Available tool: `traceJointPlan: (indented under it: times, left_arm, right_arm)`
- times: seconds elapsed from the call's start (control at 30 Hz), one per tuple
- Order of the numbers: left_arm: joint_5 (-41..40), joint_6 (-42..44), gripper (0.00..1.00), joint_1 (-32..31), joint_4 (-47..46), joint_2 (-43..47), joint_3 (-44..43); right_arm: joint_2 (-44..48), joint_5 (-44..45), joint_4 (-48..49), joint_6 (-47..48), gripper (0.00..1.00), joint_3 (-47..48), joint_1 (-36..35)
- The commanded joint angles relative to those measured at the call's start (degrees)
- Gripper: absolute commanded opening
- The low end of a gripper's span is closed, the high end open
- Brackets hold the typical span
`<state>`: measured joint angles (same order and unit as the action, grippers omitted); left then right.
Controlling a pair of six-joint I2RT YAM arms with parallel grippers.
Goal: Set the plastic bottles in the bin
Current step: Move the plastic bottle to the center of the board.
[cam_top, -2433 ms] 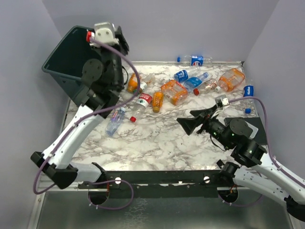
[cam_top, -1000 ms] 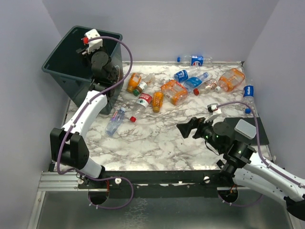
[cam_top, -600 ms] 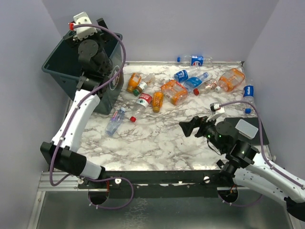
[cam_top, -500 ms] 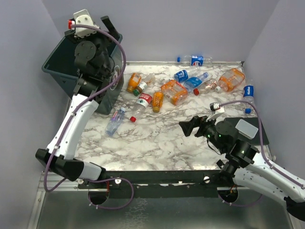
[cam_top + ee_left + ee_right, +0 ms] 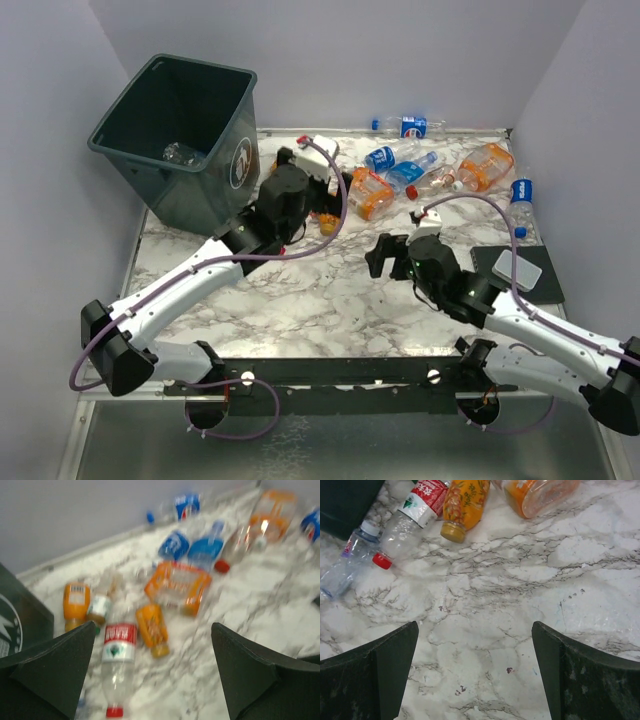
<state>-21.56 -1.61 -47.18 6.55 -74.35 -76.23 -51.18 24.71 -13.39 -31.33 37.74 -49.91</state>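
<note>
Many plastic bottles (image 5: 365, 192) lie scattered on the marble table (image 5: 320, 290) beyond both my tools, so I judge that most of the work is left. The bin (image 5: 215, 185) stands left of my left tool (image 5: 152, 626), probably so this arm can reach it. Something clear (image 5: 180, 153) lies inside. Both tools gape wide and carry nothing. Just ahead of my left tool lie a red-labelled bottle (image 5: 119, 665) and a small orange bottle (image 5: 154, 635), likely next picks. My right tool (image 5: 475, 625) hangs over bare marble.
</note>
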Motion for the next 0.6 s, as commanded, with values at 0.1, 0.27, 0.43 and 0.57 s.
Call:
traceJointPlan:
  times: [0.1,0.27,0.43,0.57]
  left_arm:
    - [-6.7,-2.3,0.99,-0.4,6.4,12.0,17.3]
    - [-18.4,-4.0,0.99,-0.2,5.4,18.4,25.6]
    - [-26.3,-5.7,0.99,-0.3,3.3,24.0,32.9]
    - [-22.7,-6.6,0.99,-0.4,0.5,27.0,35.3]
  right_arm:
    - [-10.9,-3.6,4.8,-2.2,1.00,3.9,1.0]
    - [-21.9,-6.8,12.5,-4.8,0.97,7.6,1.7]
    - [-32.9,-7.5,18.2,-8.7,0.93,12.7,4.4]
    - [-42.6,-8.4,18.8,-9.2,0.97,19.1,6.5]
